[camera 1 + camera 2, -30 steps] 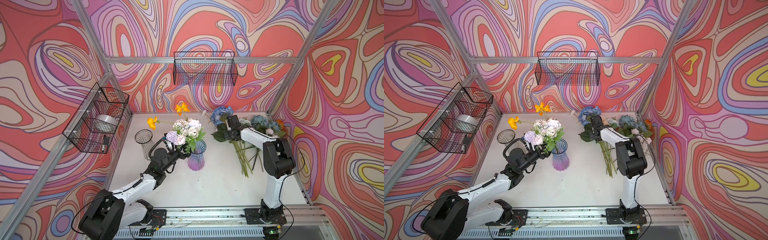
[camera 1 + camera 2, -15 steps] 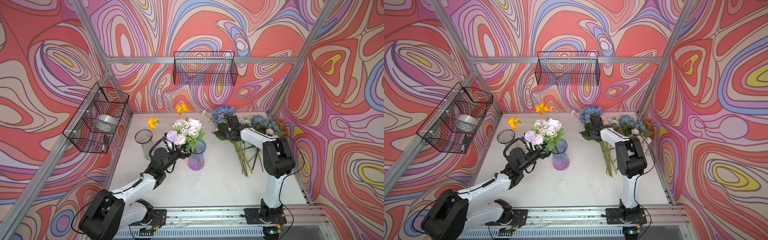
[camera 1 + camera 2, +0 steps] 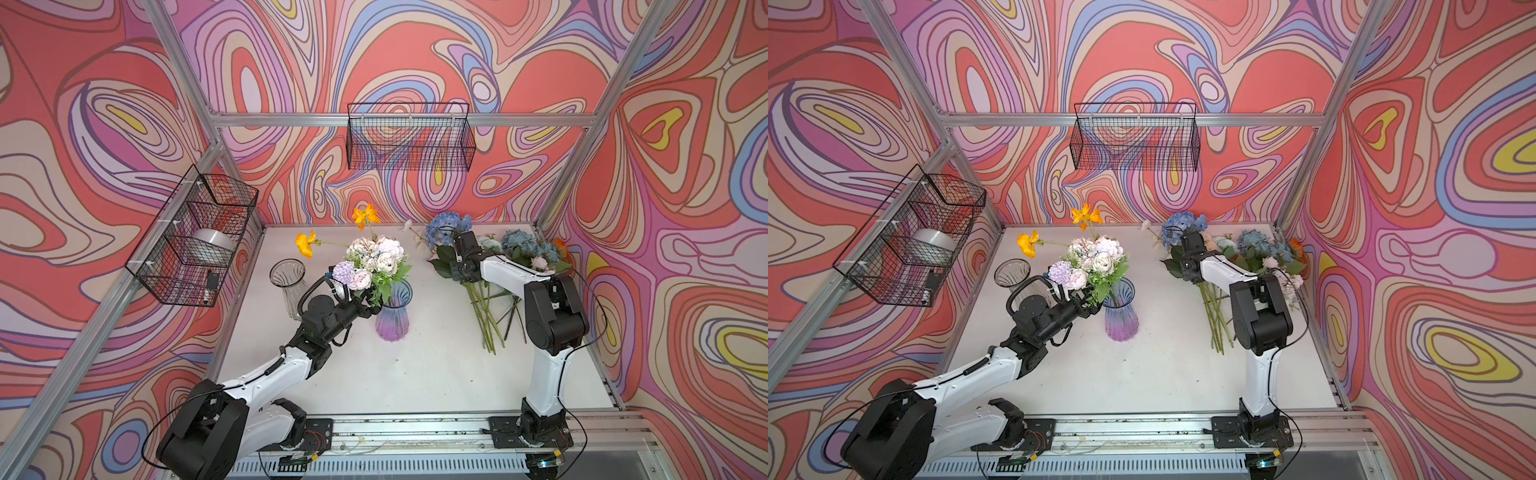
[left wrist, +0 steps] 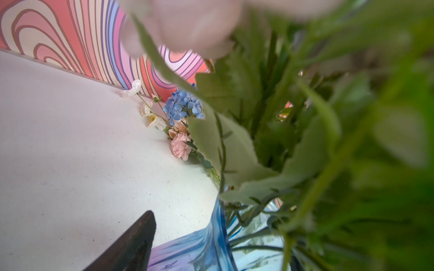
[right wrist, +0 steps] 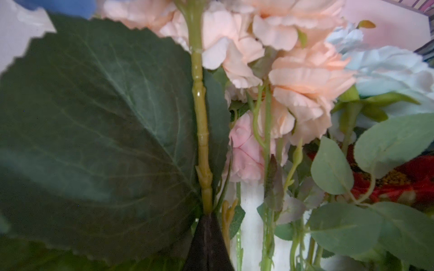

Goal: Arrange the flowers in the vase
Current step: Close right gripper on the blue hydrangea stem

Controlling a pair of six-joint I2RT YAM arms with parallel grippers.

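My right claw [image 5: 207, 219] is pressed together on the hydrangea [image 3: 448, 224]. In the right wrist view its stem [image 5: 199, 105] runs straight down into my meeting tips, just below where the big leaf [image 5: 105, 131] branches off. I judge the pinch is set there so that the head and leaves hang clear of my tips and the long end is free to go into a vase. The head is at the back of the surface [image 3: 415, 374], just beside the pile [image 3: 484, 320] of loose flowers. Peach roses [image 5: 293, 77] lie right behind the stem, with a red sunflower [image 5: 418, 176] further off. The stems in that pile cross one another, so a lift could drag a neighbour along.

My left claw [image 3: 368, 305] is at the rim of the blue vase [image 3: 392, 320], in among the leaves of the bunch [image 3: 376, 257] that stands in it. Only one finger [image 4: 131, 244] shows in the left wrist view, apart from the glass. Greenery hides the rest, but that claw is spread, not pinching a stem. I take it that it is there to steady the bunch or hold a gap for the hydrangea. A clear vase [image 3: 288, 278] stands just beside that arm.
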